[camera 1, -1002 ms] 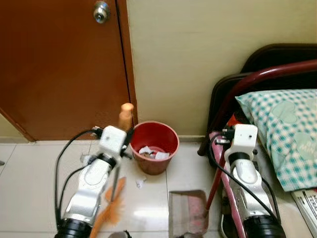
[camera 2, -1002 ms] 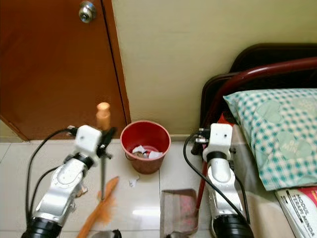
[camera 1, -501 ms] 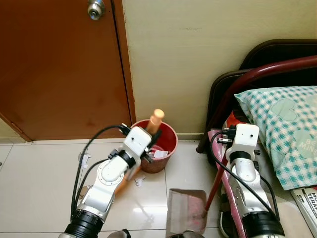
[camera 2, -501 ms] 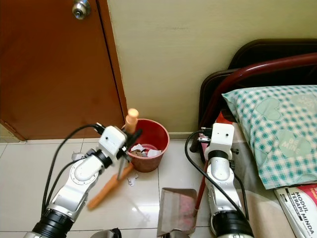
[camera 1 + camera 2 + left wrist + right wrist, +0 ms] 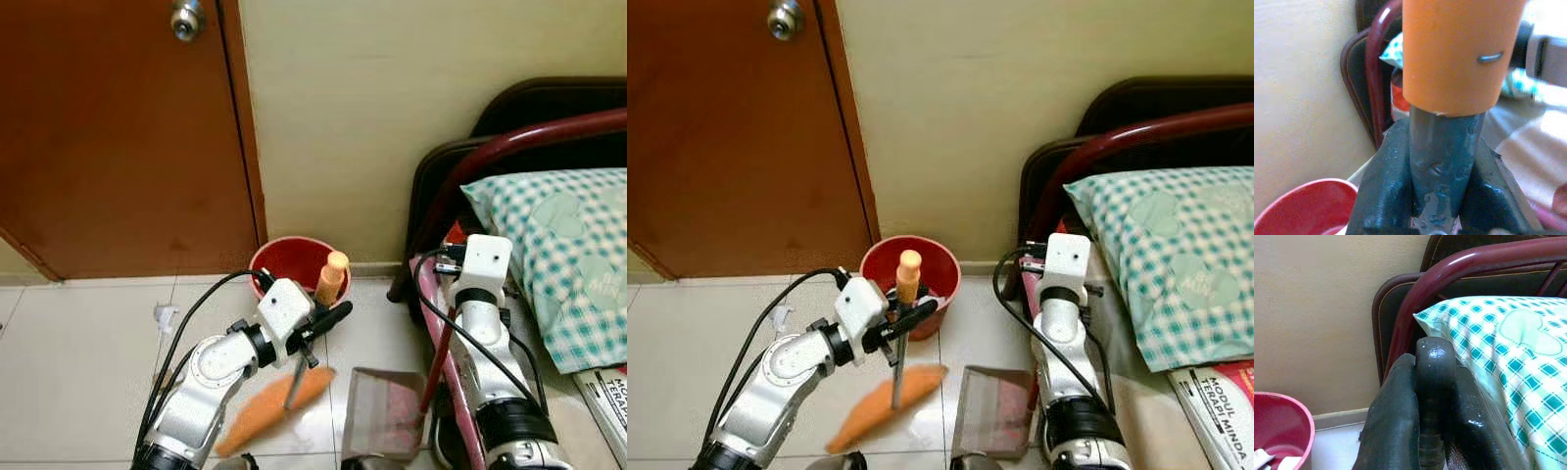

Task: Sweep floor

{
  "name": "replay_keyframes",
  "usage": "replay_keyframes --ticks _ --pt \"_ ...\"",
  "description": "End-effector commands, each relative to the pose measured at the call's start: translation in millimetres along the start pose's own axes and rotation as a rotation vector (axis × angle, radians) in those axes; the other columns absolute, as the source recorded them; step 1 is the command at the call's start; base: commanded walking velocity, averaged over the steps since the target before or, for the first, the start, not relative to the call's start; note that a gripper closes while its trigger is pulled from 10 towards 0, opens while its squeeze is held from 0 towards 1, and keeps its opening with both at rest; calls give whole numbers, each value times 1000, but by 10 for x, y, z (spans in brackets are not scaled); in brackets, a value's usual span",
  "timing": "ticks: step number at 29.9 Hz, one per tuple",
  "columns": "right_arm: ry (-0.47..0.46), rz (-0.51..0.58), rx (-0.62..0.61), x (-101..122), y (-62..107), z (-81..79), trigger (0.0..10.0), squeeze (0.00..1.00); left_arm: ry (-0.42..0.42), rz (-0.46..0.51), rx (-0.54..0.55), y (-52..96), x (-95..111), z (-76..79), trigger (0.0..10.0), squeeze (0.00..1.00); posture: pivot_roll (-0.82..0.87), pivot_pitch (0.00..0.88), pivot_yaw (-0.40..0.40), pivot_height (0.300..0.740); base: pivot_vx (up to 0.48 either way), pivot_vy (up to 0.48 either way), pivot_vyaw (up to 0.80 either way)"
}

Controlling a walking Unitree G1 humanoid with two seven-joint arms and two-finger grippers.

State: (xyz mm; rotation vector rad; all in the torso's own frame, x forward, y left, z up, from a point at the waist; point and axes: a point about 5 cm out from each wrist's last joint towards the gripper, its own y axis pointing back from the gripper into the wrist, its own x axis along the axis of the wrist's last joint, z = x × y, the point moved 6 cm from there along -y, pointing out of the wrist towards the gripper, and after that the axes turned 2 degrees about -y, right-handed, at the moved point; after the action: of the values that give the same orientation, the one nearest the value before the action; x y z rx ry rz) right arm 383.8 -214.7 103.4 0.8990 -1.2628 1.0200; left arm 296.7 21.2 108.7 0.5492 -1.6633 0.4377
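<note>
My left gripper [image 5: 315,324] is shut on the grey shaft of a broom [image 5: 1444,147], just below its orange handle cap [image 5: 331,277]. The orange bristles [image 5: 274,409] lie on the tiled floor, their tip close to the left edge of the dustpan [image 5: 382,426]. That grey-brown pan rests flat on the floor in front of the red bin [image 5: 279,257]. My right gripper [image 5: 1435,387] is shut on the black top of the dustpan's handle [image 5: 1435,357], and its red pole [image 5: 436,364] slants down to the pan. A white paper scrap [image 5: 165,315] lies on the tiles to the left.
A brown door [image 5: 118,137] and a cream wall [image 5: 372,98] stand behind the bin. On the right is a bed with a dark red frame [image 5: 509,147] and a green checked pillow [image 5: 558,245]. Open tiles [image 5: 78,372] stretch to the left.
My left arm has swung the broom to the right, past the front of the bin, bringing the bristles up beside the dustpan. The right arm and the dustpan have hardly moved.
</note>
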Motion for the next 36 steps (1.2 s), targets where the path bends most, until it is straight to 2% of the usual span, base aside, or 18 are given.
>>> replay_keyframes --ticks 1,4,7,11,13,19,21,22,23,25,27,28,32,33,36 --pt "25 9 -2 19 -14 -32 10000 0 101 66 -4 -1 133 22 10000 0 84 176 -11 740 0 0 0" --pt "39 4 7 3 -16 -66 10000 0 141 94 16 11 203 -21 10000 0 90 180 -14 740 0 0 0" --pt "39 -34 52 -84 7 -202 10000 0 233 159 76 18 345 -138 10000 0 92 180 -16 740 0 0 0" --pt "24 -56 106 -127 30 -339 10000 0 259 196 164 10 409 -302 10000 0 93 179 -18 740 0 0 0" --pt "14 -82 139 -177 57 -423 10000 0 308 237 250 28 471 -472 10000 0 93 179 -18 740 0 0 0" --pt "-15 -132 213 -282 117 -579 10000 0 348 337 502 219 616 -1000 10000 0 91 175 -25 740 0 0 0" --pt "-16 -132 220 -283 122 -594 10000 0 354 345 526 253 626 -1056 10000 0 91 175 -25 740 0 0 0" --pt "-17 -132 229 -283 129 -614 10000 0 352 356 564 313 647 -1143 10000 0 91 175 -25 740 0 0 0" --pt "-17 -132 229 -283 129 -614 10000 0 352 356 564 313 647 -1143 10000 0 91 175 -25 740 0 0 0" --pt "-18 -136 240 -287 131 -635 10000 0 314 378 635 464 741 -1341 10000 0 96 173 -29 740 0 0 0" --pt "-18 -137 241 -288 130 -634 10000 0 305 380 648 489 758 -1373 10000 0 96 173 -29 740 0 0 0" --pt "-18 -138 242 -290 128 -634 10000 0 296 389 677 572 798 -1454 10000 0 99 172 -29 740 0 0 0" --pt "-16 -145 245 -313 123 -616 10000 0 221 352 713 766 795 -1538 10000 0 104 170 -28 740 0 0 0" --pt "-16 -145 245 -313 123 -616 10000 0 221 352 713 766 795 -1538 10000 0 104 170 -28 740 0 0 0" --pt "-16 -148 247 -325 122 -594 10000 0 184 260 698 914 615 -1452 10000 0 111 170 -28 740 0 0 0"
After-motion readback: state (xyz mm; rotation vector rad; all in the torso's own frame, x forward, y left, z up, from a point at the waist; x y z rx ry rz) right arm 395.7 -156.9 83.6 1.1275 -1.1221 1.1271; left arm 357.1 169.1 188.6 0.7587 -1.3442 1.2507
